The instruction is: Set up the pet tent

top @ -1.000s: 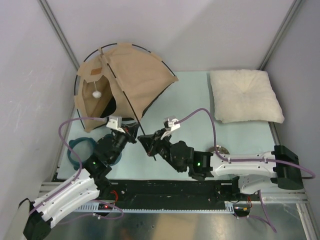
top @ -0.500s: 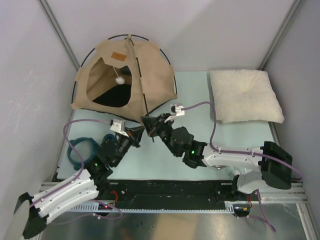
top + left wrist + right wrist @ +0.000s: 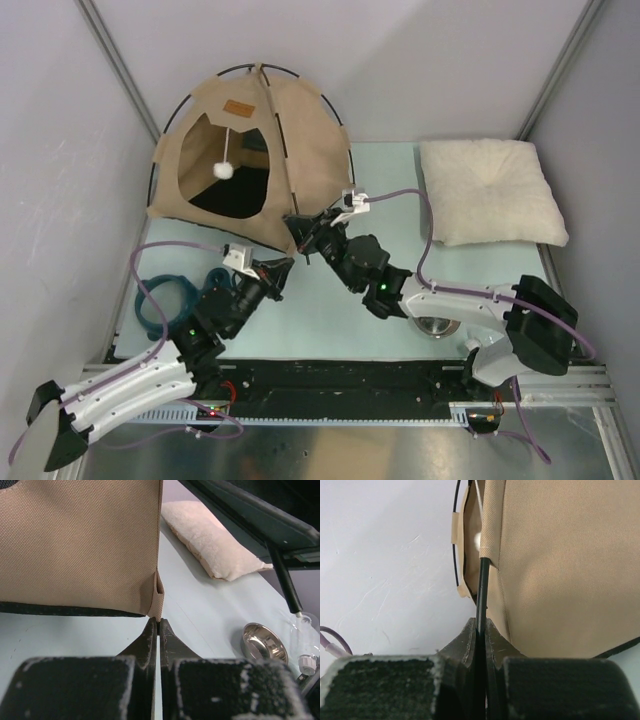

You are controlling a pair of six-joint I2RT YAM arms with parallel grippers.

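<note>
while the pet tent (image 3: 300, 130) stands domed at the far left of the bench (image 3: 385, 180), opening toward me and pompom (image 3: 225, 170) hanging in the doorway, my right fingers (image 3: 470, 630) are clamped on a thin black pole (image 3: 482, 590) at its near right corner, where the pole leaves the fabric sleeve. my left fingers (image 3: 152, 630) are pressed together, tips just under that corner's hem; whether they pinch any cloth i cannot tell. judgement: shape is up, most of the job looks done. likely left: seat this pole end, let go, check it holds. pillow (image 3: 490, 190) lies well apart, to the right.
</note>
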